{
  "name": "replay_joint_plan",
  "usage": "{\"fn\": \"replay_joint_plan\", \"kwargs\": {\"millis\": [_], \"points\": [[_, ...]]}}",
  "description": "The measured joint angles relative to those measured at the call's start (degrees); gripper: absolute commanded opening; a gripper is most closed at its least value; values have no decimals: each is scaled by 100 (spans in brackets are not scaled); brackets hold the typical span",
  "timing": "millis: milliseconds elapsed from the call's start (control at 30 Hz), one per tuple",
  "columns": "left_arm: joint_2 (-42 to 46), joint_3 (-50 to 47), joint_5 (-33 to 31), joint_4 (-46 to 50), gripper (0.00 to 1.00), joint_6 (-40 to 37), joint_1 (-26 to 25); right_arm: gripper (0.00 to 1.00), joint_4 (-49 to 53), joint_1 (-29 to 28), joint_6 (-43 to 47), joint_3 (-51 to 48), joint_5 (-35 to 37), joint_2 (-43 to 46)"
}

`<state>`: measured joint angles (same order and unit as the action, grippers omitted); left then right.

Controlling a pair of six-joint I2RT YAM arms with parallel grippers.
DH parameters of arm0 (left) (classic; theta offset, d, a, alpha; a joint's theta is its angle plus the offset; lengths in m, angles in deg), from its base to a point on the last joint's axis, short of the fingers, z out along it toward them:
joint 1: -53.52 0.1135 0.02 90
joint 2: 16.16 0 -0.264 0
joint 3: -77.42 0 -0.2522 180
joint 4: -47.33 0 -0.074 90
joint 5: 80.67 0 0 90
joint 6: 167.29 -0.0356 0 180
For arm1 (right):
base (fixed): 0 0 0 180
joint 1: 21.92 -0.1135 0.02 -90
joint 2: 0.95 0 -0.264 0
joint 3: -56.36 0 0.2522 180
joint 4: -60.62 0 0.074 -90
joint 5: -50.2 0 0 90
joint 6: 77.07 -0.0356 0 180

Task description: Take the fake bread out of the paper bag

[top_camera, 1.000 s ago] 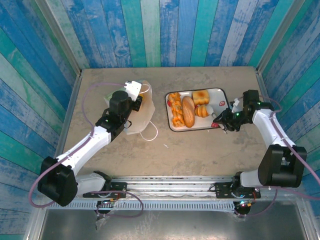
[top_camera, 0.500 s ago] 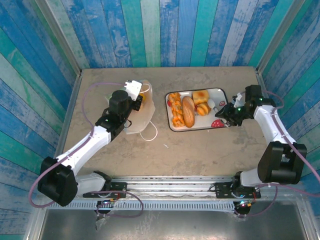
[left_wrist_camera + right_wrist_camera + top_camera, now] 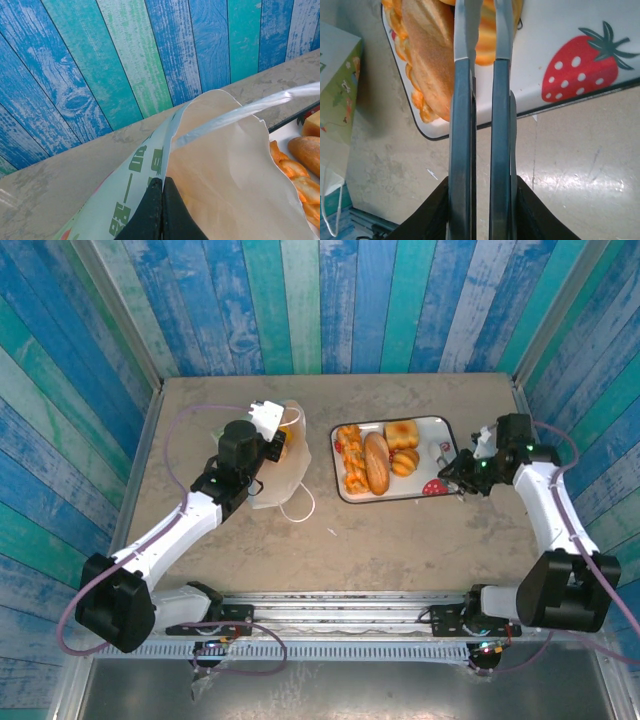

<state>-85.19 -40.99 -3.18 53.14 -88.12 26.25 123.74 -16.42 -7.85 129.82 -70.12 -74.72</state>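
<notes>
The white paper bag (image 3: 285,475) stands left of centre, its mouth open upward. My left gripper (image 3: 275,445) is shut on the bag's upper edge (image 3: 172,130), holding the mouth (image 3: 225,175) open; a piece of orange-brown bread shows inside. Several pieces of fake bread (image 3: 377,462) lie on the strawberry-print tray (image 3: 440,435). My right gripper (image 3: 452,468) hovers over the tray's right front edge. Its fingers (image 3: 462,100) stand a narrow gap apart with nothing between them, and the long loaf (image 3: 427,65) lies just left of them.
The bag's loop handle (image 3: 300,508) sticks out toward the front. A small white scrap (image 3: 331,532) lies in front of the tray. Blue plank walls close in the back and both sides.
My right gripper has drawn back a little to the right, off the tray's bread, and its jaws have narrowed. The left gripper and the bag have stayed put.
</notes>
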Motion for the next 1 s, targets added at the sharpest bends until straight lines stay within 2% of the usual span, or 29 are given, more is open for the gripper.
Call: {"fn": "replay_joint_plan", "kwargs": {"millis": [200,400,567,1000], "points": [[2,0,44,0,0,39,0,26,168,-76,46,-579,214,369],[2,0,66,0,0,42,0,25,105,-457,-42,-966,352,409],[2,0,68,2,0,44,0,24,-166,-778,-190,-999,400,216],[2,0,107,9,0,44,0,24,-664,-1130,-476,-935,463,-118]]}}
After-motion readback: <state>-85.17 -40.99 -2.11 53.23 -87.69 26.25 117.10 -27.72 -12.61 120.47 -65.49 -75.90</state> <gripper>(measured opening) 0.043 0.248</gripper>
